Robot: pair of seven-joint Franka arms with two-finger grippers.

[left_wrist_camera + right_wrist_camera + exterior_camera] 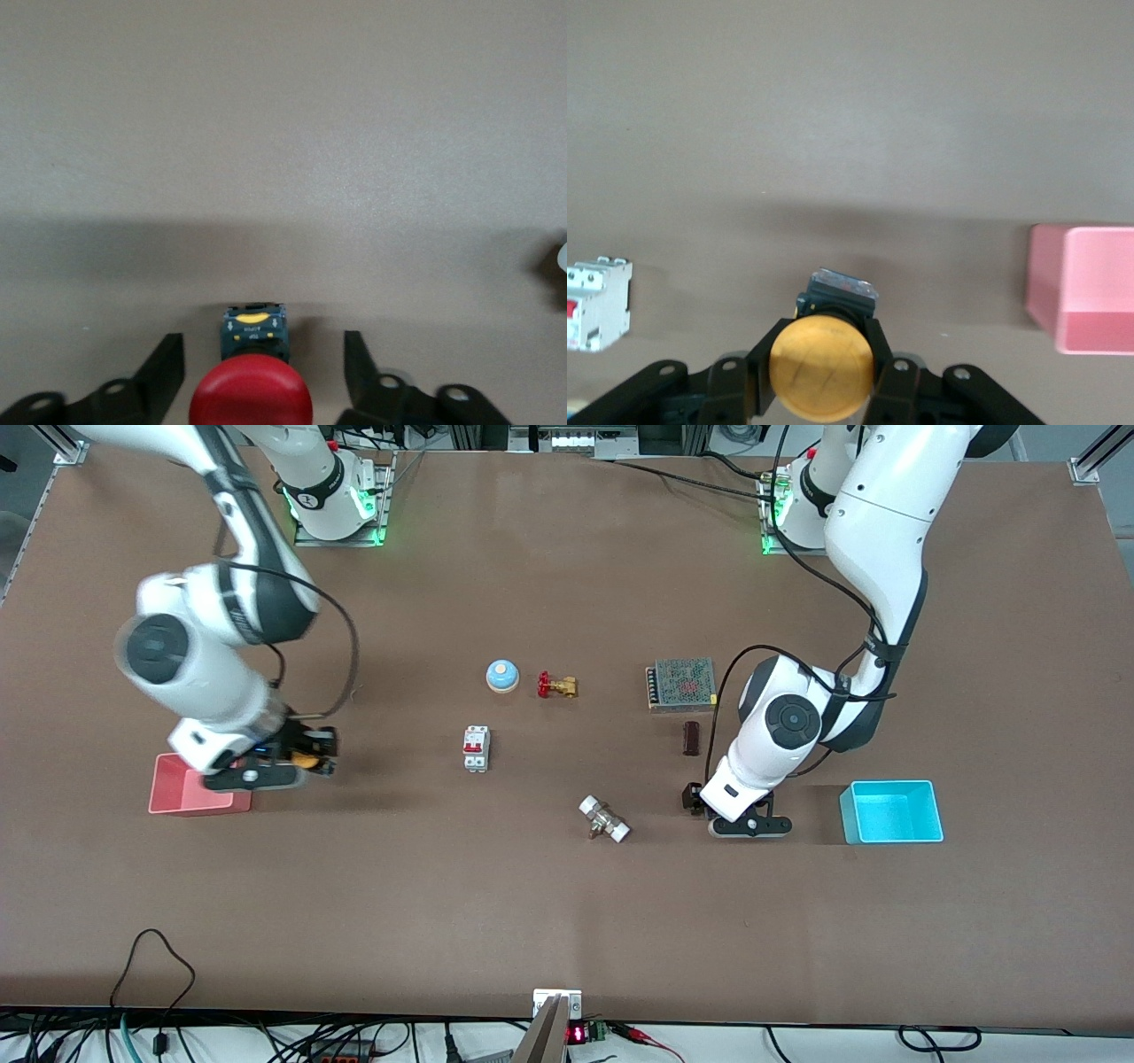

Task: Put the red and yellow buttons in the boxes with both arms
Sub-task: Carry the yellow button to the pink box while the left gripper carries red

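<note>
Brown tabletop (567,903) carries a pink box (190,795) toward the right arm's end and a cyan box (893,812) toward the left arm's end. Right gripper (822,390) is clamped on the yellow button (822,367), held above the table just beside the pink box. Left gripper (264,376) sits low near the cyan box, fingers (164,367) spread apart on either side of the red button (252,398), not touching it.

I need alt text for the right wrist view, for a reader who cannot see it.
The right hand is shut on the yellow button, held above the brown table. A pink box and a white circuit breaker sit on the table.
</note>
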